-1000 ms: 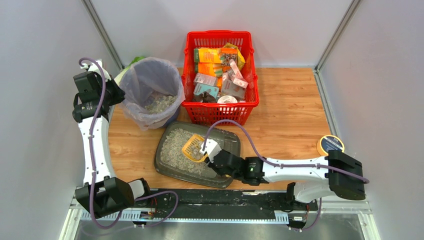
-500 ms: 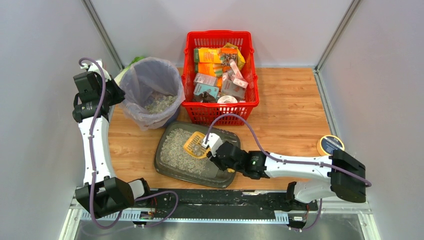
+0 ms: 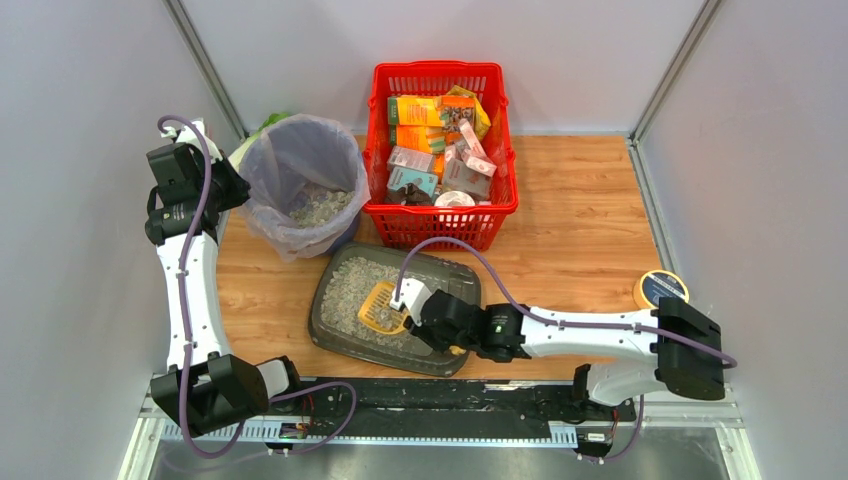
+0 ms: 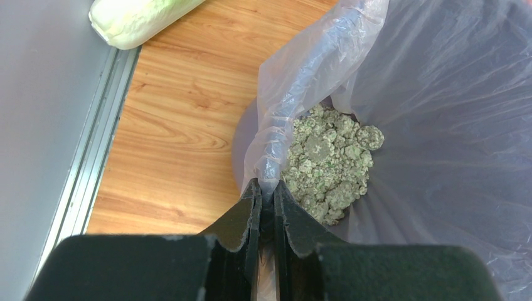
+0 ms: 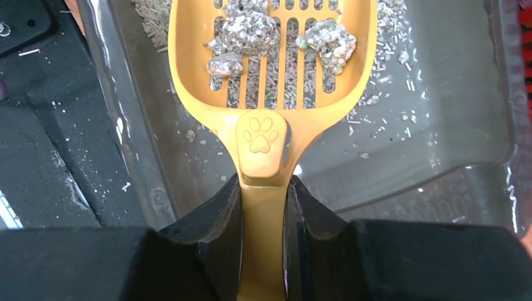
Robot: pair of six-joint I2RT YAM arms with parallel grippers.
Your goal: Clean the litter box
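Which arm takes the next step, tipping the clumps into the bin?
Right. The right gripper is shut on the scoop, loaded with clumps over the litter box. The left gripper pinches the bin bag at its rim, likely holding it open.

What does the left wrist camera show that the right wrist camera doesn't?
Only the left wrist view: the left gripper pinching the rim of the bin liner, dumped clumps at the bag's bottom, the wooden table, and a pale green object by the wall. Only the right wrist view: the right gripper shut on the handle of the yellow scoop, which holds scooped clumps over the litter box. Both show greyish litter clumps and a gripper closed on something.
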